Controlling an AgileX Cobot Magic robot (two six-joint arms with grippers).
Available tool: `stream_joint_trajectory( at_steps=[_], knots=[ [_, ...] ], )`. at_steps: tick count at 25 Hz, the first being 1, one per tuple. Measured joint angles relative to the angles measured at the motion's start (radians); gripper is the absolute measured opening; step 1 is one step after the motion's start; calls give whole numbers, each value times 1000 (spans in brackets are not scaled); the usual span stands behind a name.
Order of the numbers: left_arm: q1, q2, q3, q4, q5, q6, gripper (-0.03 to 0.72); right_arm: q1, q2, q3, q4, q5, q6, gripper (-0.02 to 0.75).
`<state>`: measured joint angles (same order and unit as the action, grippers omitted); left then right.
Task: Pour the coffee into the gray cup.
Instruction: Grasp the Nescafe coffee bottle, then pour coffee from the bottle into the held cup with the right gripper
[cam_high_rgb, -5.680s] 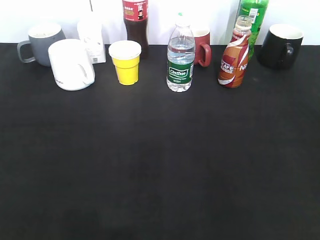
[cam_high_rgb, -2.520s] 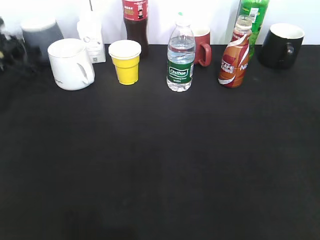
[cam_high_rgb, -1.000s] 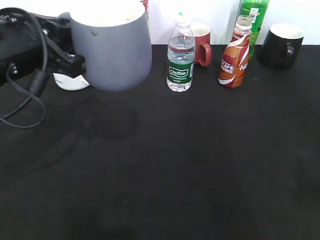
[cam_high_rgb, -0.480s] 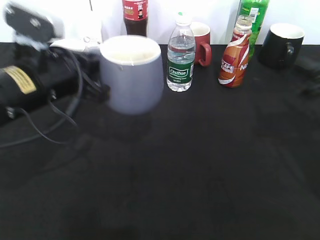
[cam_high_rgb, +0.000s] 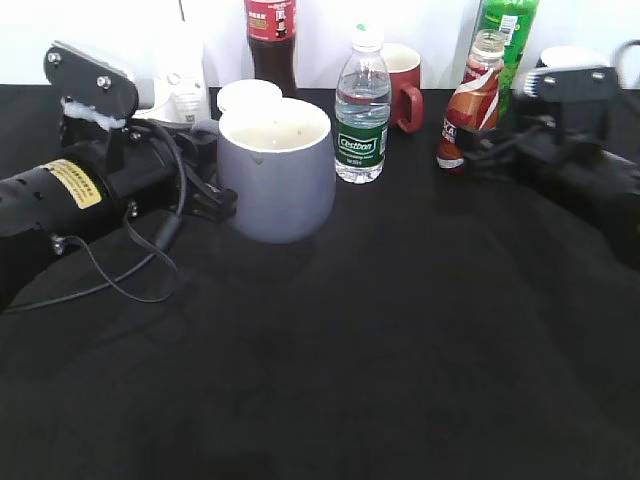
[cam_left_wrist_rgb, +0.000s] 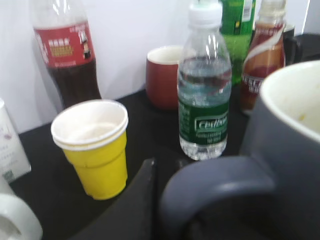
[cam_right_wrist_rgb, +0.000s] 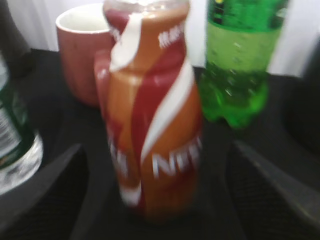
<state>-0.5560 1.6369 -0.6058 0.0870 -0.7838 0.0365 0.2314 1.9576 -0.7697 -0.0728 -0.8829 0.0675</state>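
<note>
The gray cup (cam_high_rgb: 278, 170) is a matte gray mug with a pale inside, held upright left of the table's middle, well above the black cloth. My left gripper (cam_high_rgb: 215, 200) is shut on its loop handle (cam_left_wrist_rgb: 215, 185), with one black finger (cam_left_wrist_rgb: 145, 200) beside it. The coffee bottle (cam_high_rgb: 478, 100), orange-brown with a white swirl, stands upright at the back right. My right gripper (cam_high_rgb: 480, 150) is open, and its two fingers lie on either side of the bottle (cam_right_wrist_rgb: 150, 115) near its base (cam_right_wrist_rgb: 155, 150), apart from it.
Behind the cup stand a yellow paper cup (cam_high_rgb: 245, 95), a cola bottle (cam_high_rgb: 272, 40), a white carton (cam_high_rgb: 180, 75), a water bottle (cam_high_rgb: 360, 110) and a red mug (cam_high_rgb: 405, 85). A green bottle (cam_high_rgb: 505, 30) stands behind the coffee. A black mug (cam_high_rgb: 565, 55) is partly hidden by the right arm.
My left arm has brought the gray cup from the back left corner forward and right, then lower. My right arm has come in from the right to the coffee bottle.
</note>
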Motion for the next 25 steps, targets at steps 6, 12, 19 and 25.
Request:
stream_joint_trajectory(
  at_steps=[6,12,19,25],
  knots=[
    [0,0,0,0,-18,0,64,12,155,-161,-6,-9,16,658],
    [0,0,0,0,-18,0,64,12,237,-245,-7,-12,18,536],
    [0,0,0,-1,-18,0,64,12,189,-204,-29,8,-1,534],
    [0,0,0,0,-18,0,64,15,-146,-131,-165,107,18,533]
  ],
)
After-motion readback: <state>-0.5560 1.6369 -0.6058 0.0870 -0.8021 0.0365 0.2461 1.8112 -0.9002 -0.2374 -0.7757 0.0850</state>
